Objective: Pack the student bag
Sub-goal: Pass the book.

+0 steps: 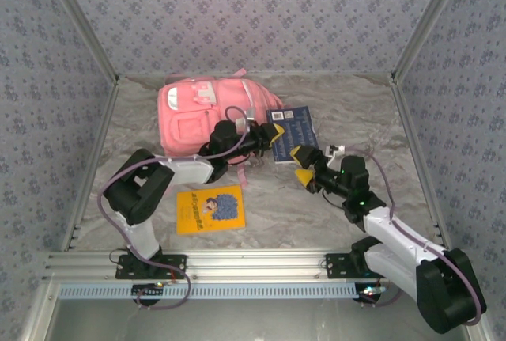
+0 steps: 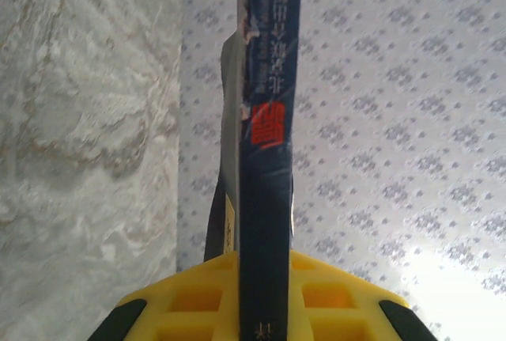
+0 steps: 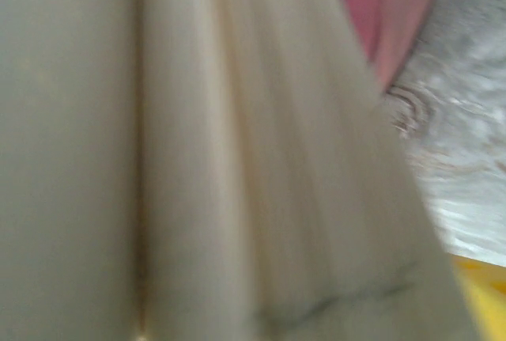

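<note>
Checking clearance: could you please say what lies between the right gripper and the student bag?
The dark blue book, held by the left gripper; top view.

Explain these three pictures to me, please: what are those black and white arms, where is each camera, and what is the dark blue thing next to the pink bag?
These are two robot arms, the left arm and the right arm, bolted at the near edge of a marble-patterned table. One picture looks down from above and behind them. The other two come from a small camera on each wrist. On the table lie the pink student bag and a yellow book. Each arm ends in a yellow two-fingered pincer. The left pincer is shut on a dark blue book beside the bag. The right pincer sits at that book's near edge; I cannot tell whether it is open. Its wrist camera sees blurred pale pages very close, probably the same book's.
</note>
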Tool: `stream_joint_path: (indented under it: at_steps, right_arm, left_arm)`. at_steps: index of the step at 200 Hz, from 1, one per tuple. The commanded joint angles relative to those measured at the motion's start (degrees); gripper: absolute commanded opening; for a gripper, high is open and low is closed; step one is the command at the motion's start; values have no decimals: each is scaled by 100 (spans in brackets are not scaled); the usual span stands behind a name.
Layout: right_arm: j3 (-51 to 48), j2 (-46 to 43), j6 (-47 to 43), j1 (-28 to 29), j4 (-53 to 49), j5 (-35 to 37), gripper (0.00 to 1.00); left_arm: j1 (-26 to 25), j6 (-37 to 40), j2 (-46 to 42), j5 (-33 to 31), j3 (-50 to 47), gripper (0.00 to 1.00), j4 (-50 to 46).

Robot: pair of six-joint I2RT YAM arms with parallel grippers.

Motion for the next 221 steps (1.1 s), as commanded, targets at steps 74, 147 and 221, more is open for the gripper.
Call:
stream_joint_path:
  at_steps: [74, 147, 221]
  right_arm:
    - [482, 178, 107, -217, 1071, 1257, 74]
    - [654, 233, -62, -263, 421, 1297, 8]
    - [461, -966, -705, -1200, -1470, 952, 0]
  left_arm:
    - [-414, -6, -456, -1183, -289, 0, 601]
    - [-450, 164, -552, -1209, -244, 1, 159]
    - [422, 2503, -1194, -273, 449, 39, -3153]
